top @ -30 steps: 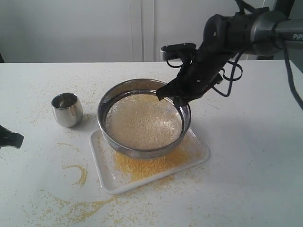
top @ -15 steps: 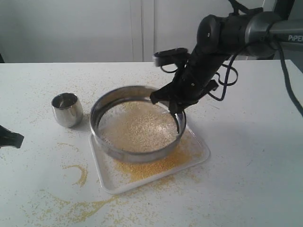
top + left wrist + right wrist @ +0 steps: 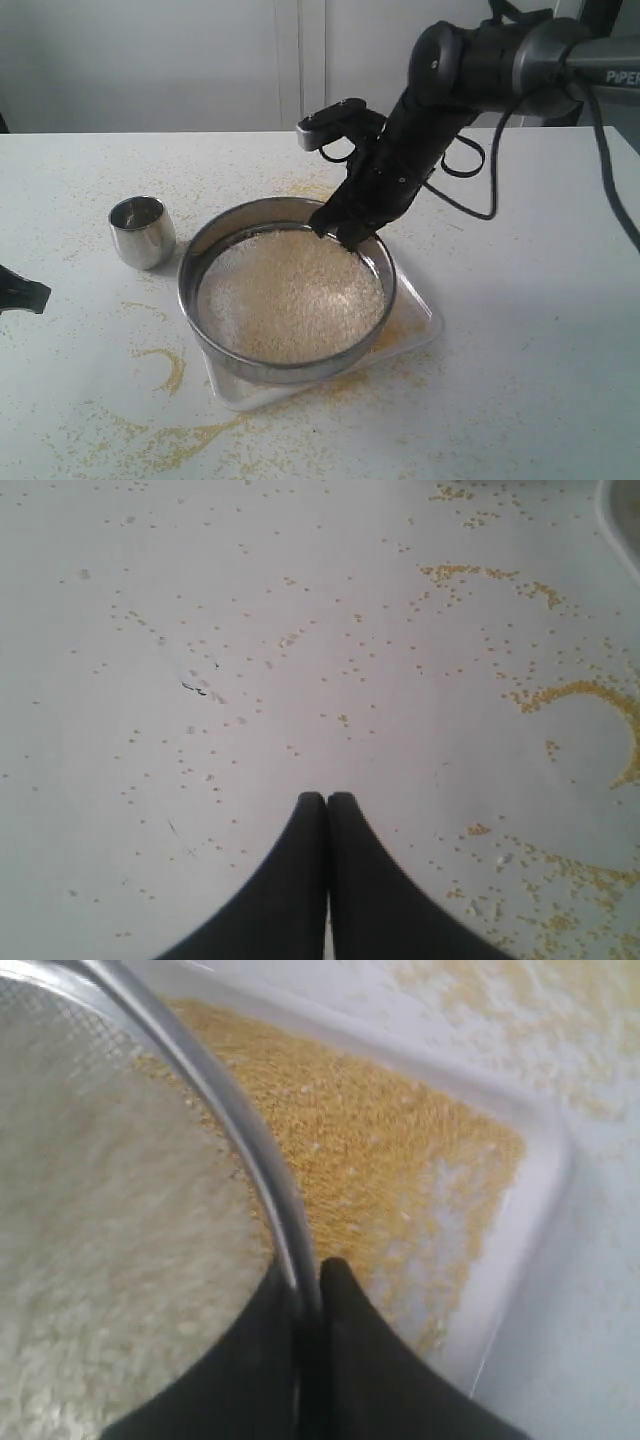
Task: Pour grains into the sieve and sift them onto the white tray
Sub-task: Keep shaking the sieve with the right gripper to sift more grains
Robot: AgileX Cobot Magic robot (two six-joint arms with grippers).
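Observation:
The round steel sieve (image 3: 195, 308) hangs over the white tray (image 3: 424, 322), held by its far rim. Whitish grains (image 3: 290, 295) fill its mesh. My right gripper (image 3: 343, 228) is shut on that rim; in the right wrist view the rim (image 3: 230, 1110) runs between the black fingers (image 3: 355, 1360). Fine yellow meal (image 3: 370, 1130) lies on the tray (image 3: 540, 1195) under the sieve. My left gripper (image 3: 25, 293) rests at the left edge of the table, and its fingers (image 3: 290, 880) are shut on nothing above the bare tabletop.
A small steel cup (image 3: 141, 231) stands upright to the left of the sieve. Spilled yellow meal (image 3: 165, 366) is strewn on the white table in front of and left of the tray, also yellow meal (image 3: 585, 695) near the left gripper.
The right gripper has carried the sieve toward the left and front over the tray, and the grains inside have spread out. The left arm has not moved.

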